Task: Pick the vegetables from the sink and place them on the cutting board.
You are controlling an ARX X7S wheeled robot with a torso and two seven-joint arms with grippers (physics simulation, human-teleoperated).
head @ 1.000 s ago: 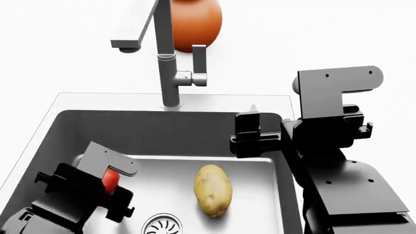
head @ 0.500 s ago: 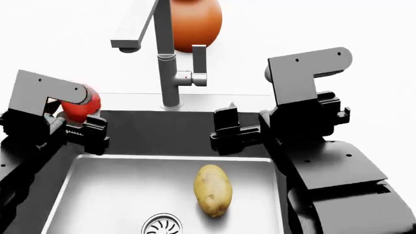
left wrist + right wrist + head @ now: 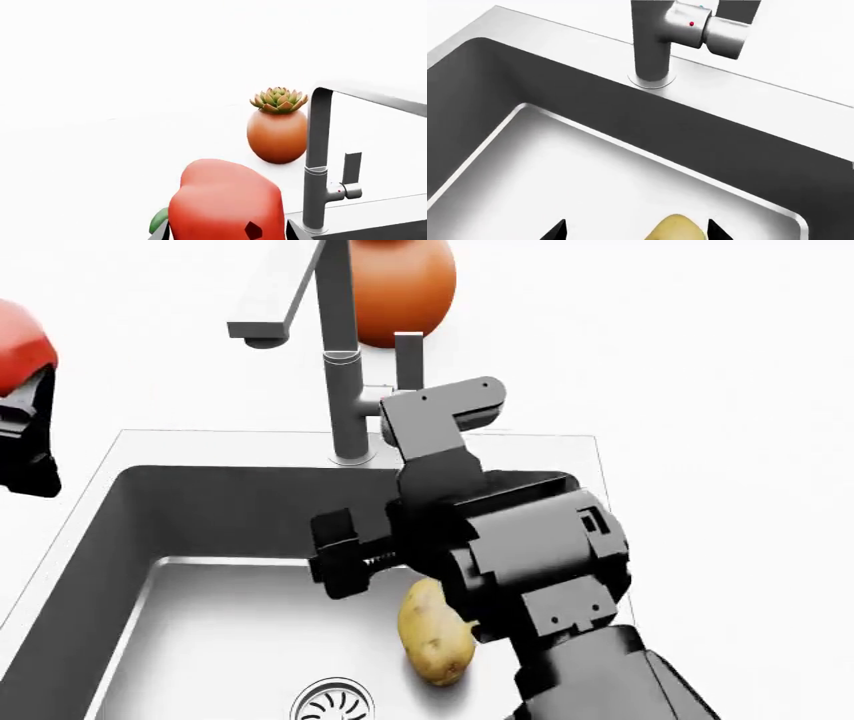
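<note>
Sink (image 3: 160, 515) fills my head view, faucet (image 3: 340, 360) at its far rim. My right gripper (image 3: 635, 231) hangs above the potato (image 3: 438, 632) near the drain, jaws wide either side of it. I'd lower straight down and close across its short axis. My left gripper (image 3: 20, 435) clamps the red pepper (image 3: 223, 202) at far left, clear of the basin. No cutting board shows.
</note>
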